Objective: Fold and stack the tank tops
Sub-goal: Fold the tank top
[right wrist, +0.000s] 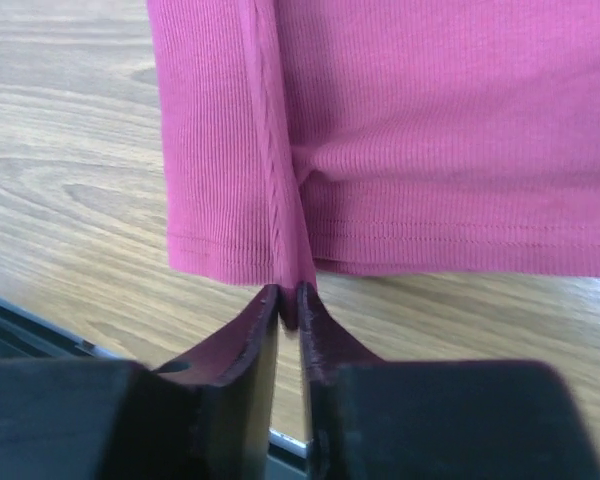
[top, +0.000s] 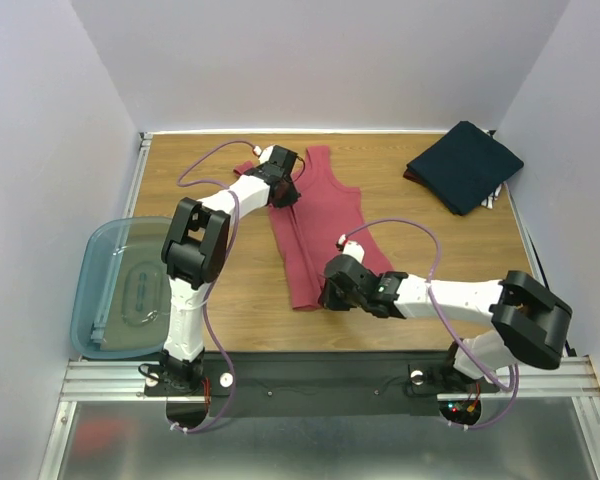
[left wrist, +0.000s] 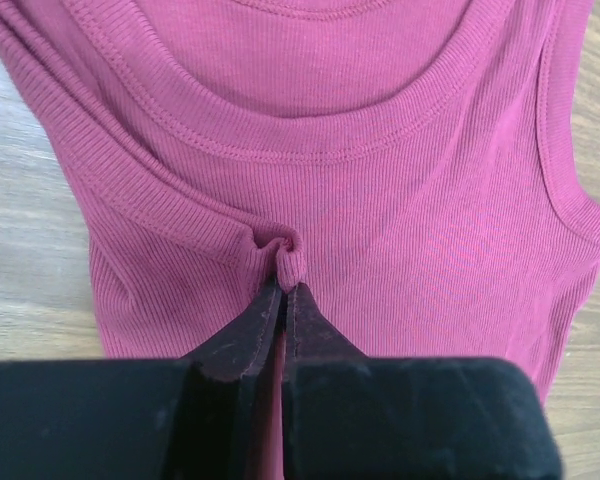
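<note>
The maroon tank top (top: 320, 225) lies lengthwise on the wooden table, straps at the far end, its left side folded over. My left gripper (top: 282, 192) is shut on a pinch of its cloth just below the neckline (left wrist: 285, 262). My right gripper (top: 328, 293) is shut on the bottom hem at the fold (right wrist: 290, 290). The ribbed maroon cloth fills the left wrist view (left wrist: 380, 200) and the upper right wrist view (right wrist: 430, 130). The navy tank top (top: 465, 165) lies folded at the far right corner.
A translucent teal bin (top: 120, 290) sits on the table's left side. A maroon scrap (top: 246, 168) and a white patterned edge (top: 492, 198) peek out beside the cloths. White walls enclose the table on three sides. The metal rail (top: 330, 378) runs along the near edge.
</note>
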You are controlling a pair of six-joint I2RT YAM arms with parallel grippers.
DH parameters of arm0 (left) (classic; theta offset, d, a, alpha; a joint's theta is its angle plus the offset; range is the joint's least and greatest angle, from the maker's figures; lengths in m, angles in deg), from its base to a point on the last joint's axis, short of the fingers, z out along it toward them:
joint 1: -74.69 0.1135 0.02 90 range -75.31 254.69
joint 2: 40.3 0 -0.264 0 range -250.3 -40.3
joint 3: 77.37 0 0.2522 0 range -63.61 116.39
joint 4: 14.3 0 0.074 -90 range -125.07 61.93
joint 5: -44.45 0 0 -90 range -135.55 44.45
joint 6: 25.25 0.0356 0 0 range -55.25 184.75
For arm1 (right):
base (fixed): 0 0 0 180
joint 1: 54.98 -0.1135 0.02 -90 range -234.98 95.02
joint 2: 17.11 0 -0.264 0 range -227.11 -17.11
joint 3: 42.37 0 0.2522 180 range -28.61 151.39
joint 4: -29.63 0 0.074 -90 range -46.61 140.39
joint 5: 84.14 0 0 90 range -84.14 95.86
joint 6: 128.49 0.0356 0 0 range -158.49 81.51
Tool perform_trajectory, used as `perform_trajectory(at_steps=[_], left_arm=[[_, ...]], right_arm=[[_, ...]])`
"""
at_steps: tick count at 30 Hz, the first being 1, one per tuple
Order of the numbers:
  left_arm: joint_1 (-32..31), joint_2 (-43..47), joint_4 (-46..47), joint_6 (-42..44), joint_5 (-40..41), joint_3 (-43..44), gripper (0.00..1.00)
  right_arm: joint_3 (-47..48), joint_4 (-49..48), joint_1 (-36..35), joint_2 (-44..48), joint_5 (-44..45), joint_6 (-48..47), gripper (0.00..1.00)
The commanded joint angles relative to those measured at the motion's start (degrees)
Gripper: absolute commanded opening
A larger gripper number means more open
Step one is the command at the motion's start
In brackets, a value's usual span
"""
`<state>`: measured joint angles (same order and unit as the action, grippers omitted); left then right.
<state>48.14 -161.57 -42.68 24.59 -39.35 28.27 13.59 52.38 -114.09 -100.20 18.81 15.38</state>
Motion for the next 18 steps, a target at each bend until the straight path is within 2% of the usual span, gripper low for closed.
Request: perform_trajectory(at_steps=[1, 2, 4, 7, 10, 11, 15, 16, 18], left_arm=[[-0.35, 0.33, 1.78, 2.10, 0.14, 2.87, 0.19], [-0.44, 0.60, 1.95, 2.28, -0.04, 2.87, 0.28], [-0.44, 1.04, 2.48, 3.24, -0.65, 2.87, 0.37], [-0.44, 1.92, 2.92, 4.74, -1.71, 3.22, 0.42], [-0.35, 3.06, 3.01, 5.27, -1.80, 3.66, 0.45], [-0.35, 3.41, 3.01, 5.36, -1.63, 3.66, 0.45], [0.53, 4.90, 1.26, 3.60, 1.61, 3.75, 0.44], [0.79, 5.08, -0.05, 3.08, 2.41, 3.75, 0.42], [1.23, 5.17, -0.42, 2.20, 2.68, 3.40, 0.31]], right_arm=[[-0.71, -0.21, 0.23, 3.81, 2.78, 0.80, 0.28], [-0.71, 0.75, 0.14, 5.12, 3.04, 0.63, 0.32], [-0.45, 2.51, 0.14, 6.53, 3.92, 0.45, 0.41], [0.52, 5.14, 0.14, 9.43, 5.59, -0.08, 0.50], [2.01, 6.38, 0.14, 11.46, 6.82, -1.04, 0.50], [2.54, 6.56, 0.05, 11.37, 7.00, -2.44, 0.47], [8.42, 6.74, -0.12, 3.76, 4.90, -7.80, 0.40], [9.74, 6.74, -0.21, 2.16, 4.72, -8.86, 0.36], [13.78, 6.74, -0.30, -1.18, 4.54, -11.93, 0.31]])
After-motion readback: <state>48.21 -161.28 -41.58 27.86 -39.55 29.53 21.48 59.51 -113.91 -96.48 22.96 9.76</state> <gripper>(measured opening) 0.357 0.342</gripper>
